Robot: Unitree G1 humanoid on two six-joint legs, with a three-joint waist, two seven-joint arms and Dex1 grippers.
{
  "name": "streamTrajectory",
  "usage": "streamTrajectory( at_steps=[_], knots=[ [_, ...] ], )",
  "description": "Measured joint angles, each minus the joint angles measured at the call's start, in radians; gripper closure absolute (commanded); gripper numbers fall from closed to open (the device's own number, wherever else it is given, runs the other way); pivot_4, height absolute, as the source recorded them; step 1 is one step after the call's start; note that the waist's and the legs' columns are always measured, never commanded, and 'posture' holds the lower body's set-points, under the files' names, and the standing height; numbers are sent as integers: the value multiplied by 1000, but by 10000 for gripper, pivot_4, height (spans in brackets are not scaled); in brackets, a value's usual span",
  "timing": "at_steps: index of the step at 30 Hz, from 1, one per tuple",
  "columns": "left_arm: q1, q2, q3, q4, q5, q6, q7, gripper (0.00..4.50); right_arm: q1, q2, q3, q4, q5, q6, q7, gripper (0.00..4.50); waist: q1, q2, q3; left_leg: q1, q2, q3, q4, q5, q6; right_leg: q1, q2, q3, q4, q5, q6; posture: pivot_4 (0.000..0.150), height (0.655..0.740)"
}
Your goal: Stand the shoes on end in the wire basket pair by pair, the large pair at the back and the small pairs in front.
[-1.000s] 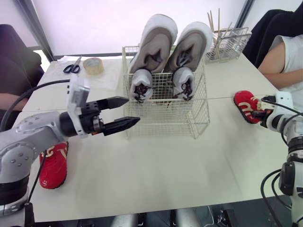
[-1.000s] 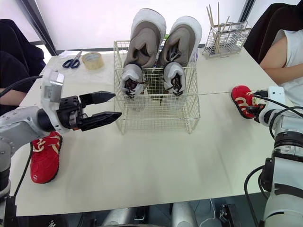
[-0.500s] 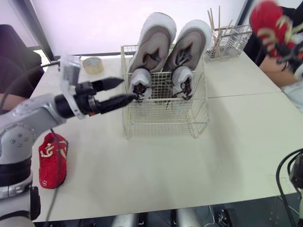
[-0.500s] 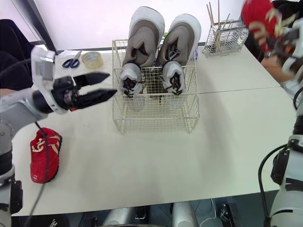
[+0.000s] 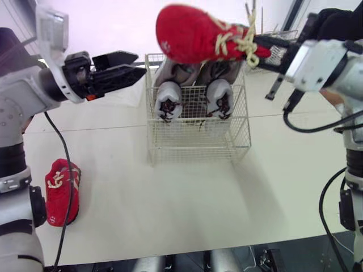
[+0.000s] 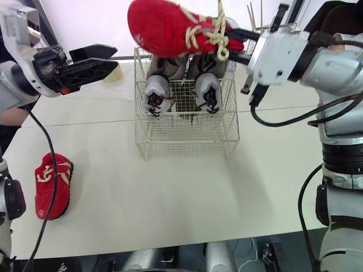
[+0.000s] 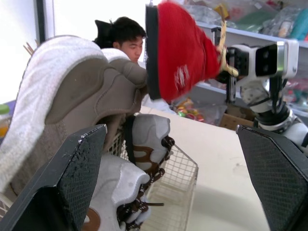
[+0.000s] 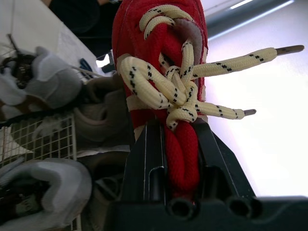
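**Q:** Where is the red shoe (image 5: 198,37)?
**A:** In the air over the wire basket (image 5: 198,141). The right tool (image 6: 241,45) clamps it near the laces, toe toward the robot's left.

**Q:** And the left tool (image 5: 139,63)?
**A:** Fingers spread wide and empty, left of the basket. A second red shoe (image 5: 61,190) lies on the bench (image 5: 187,198), near left.
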Motion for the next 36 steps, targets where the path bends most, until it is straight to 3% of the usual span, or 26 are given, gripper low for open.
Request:
streamTrajectory(
  at_steps=[15,18,23,25,28,31,36],
  knots=[
    [-15,-49,-19,-7,24,63,-36,0,-42,75,98,42,-137,-226,-3,44218,-3,0,0,0,1,0,0,1,-2,-2,0,0,4,0,0,1500,7400],
    [-15,-63,-35,-7,40,63,-43,8353,-60,90,109,40,-137,-237,-3,44218,-3,0,0,0,1,0,0,1,-2,-2,0,0,4,0,0,1500,7400],
    [-15,-72,-37,-8,51,63,-56,34056,-64,96,114,43,-142,-234,-1,44218,-3,0,0,0,1,0,0,1,-2,-2,0,0,5,0,0,1500,7400],
    [-14,-81,-32,-6,56,66,-49,41457,-67,96,115,42,-141,-230,4,44218,-3,0,0,0,1,0,0,1,-2,-3,0,0,6,0,0,1500,7400],
    [-14,-92,-20,-5,54,81,-32,42389,-69,101,115,26,-126,-173,14,44218,-3,0,0,0,1,0,1,1,-2,-3,0,0,8,0,0,1500,7400],
    [-3,-122,18,-8,25,113,11,42390,-43,119,99,-63,-12,60,24,44218,-2,0,0,0,1,-1,2,1,-2,-4,-1,1,11,0,0,1500,7400],
    [37,-190,61,-31,-38,155,99,42390,-5,117,11,-193,285,530,9,20643,3,0,0,0,1,-2,3,1,-2,-4,-2,1,12,0,0,1500,7400]
  ],
)
